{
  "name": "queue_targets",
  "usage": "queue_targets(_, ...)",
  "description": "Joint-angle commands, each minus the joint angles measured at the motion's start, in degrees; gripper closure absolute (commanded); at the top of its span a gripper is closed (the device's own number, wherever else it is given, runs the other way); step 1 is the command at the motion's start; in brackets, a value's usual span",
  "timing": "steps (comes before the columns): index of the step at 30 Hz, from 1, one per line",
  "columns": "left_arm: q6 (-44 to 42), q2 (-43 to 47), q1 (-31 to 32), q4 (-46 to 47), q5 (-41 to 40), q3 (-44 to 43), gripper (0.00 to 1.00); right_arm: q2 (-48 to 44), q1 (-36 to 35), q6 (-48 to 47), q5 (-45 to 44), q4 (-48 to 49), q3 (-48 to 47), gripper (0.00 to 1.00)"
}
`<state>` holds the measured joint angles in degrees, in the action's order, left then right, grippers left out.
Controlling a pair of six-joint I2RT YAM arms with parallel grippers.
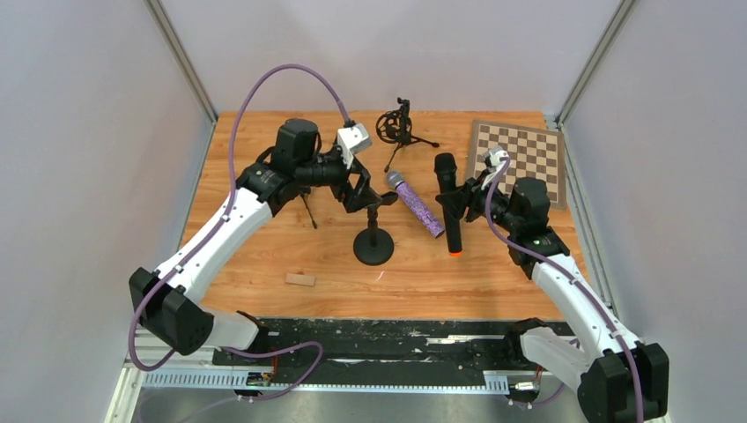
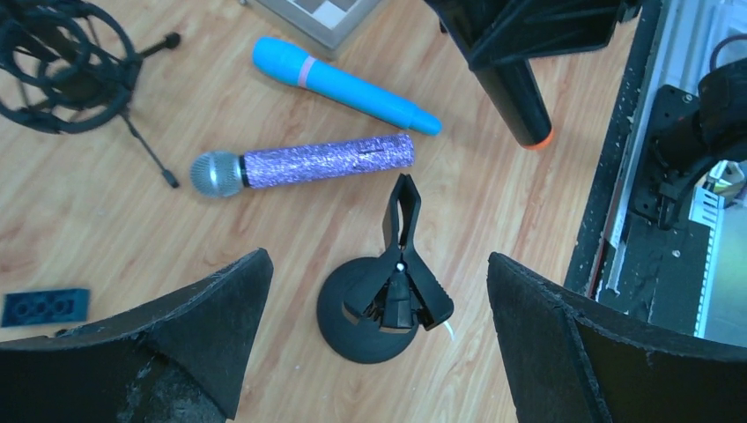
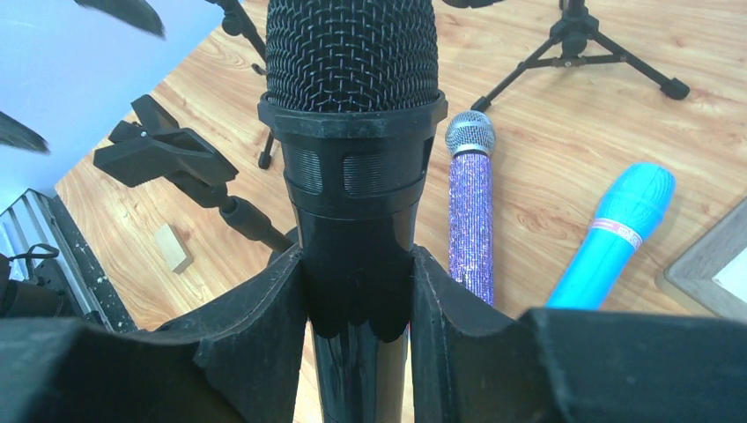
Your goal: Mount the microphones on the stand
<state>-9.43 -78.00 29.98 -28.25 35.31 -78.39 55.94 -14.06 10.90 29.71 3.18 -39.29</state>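
My right gripper [image 1: 460,205] [image 3: 357,269] is shut on the black microphone [image 1: 448,198] [image 3: 352,132] and holds it above the table, mesh head towards the back, orange end [image 2: 536,139] low. The purple glitter microphone [image 1: 414,203] [image 2: 308,163] [image 3: 469,216] lies on the table. The light blue microphone [image 2: 343,84] [image 3: 617,233] lies beside it, hidden in the top view. My left gripper [image 1: 363,192] [image 2: 379,260] is open and empty, above the black round-base stand [image 1: 373,249] [image 2: 352,330], whose clip [image 2: 403,264] [image 3: 163,159] is empty.
A tripod with a shock mount [image 1: 396,128] [image 2: 62,70] stands at the back. A chessboard [image 1: 520,159] lies at the back right. A small wooden block [image 1: 299,279] [image 3: 172,247] lies near the front left. A blue brick [image 2: 44,307] lies on the table.
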Motion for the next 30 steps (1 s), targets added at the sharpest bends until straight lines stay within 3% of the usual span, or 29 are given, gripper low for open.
queue_targets(1,0.22,1.27,-0.07,5.83,3.80,4.94,0.00,1.20,-0.21,0.02,2.79,7.49,-2.11,1.00)
queue_targets(13,-5.86,12.58,-0.04,13.20,0.03,16.28,0.00,3.30,-0.26,6.29,8.19,18.23,-1.29,1.00)
queue_targets(30,-4.98,14.40,-0.02,13.97,7.34,15.88,0.00,-2.20,-0.24,17.36,13.94,39.23,2.63,1.00)
